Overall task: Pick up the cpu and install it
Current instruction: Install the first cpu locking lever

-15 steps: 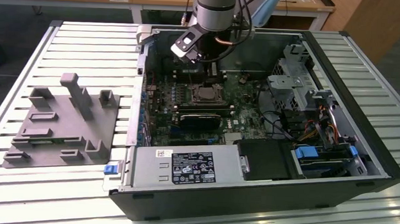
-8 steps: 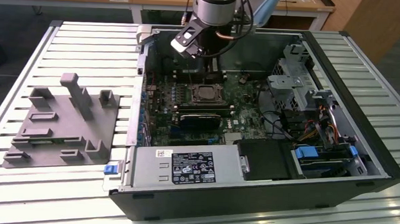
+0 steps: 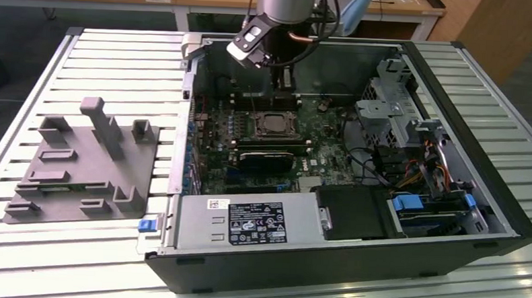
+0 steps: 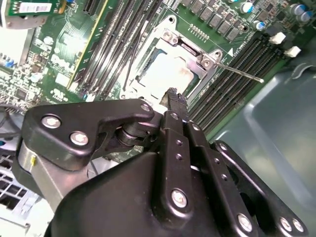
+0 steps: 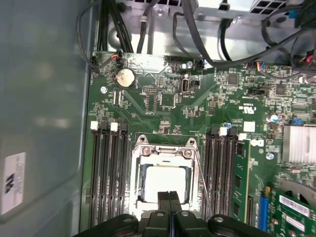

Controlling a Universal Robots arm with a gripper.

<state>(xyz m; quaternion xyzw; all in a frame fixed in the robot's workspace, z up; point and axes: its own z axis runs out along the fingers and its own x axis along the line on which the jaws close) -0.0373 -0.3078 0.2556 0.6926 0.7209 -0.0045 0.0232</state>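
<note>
The cpu [image 5: 165, 181], a small square chip with a pale silver top, lies flat inside the motherboard socket [image 5: 139, 157], ringed by the socket's metal frame. It also appears as a bright square [image 4: 165, 74] in the second wrist view and as a small grey square [image 3: 272, 124] in the exterior view. My gripper [image 5: 169, 196] hangs above the near edge of the chip with its two black fingers pressed together and nothing between them. In the exterior view the gripper [image 3: 285, 77] sits over the far part of the open computer case.
Black memory slots [image 5: 106, 173] flank the socket on both sides. A thin metal lever [image 4: 242, 73] juts from the socket frame. Cables [image 5: 197, 34] crowd the case wall. A grey plastic fixture [image 3: 77, 161] rests on the slatted table at the exterior view's left.
</note>
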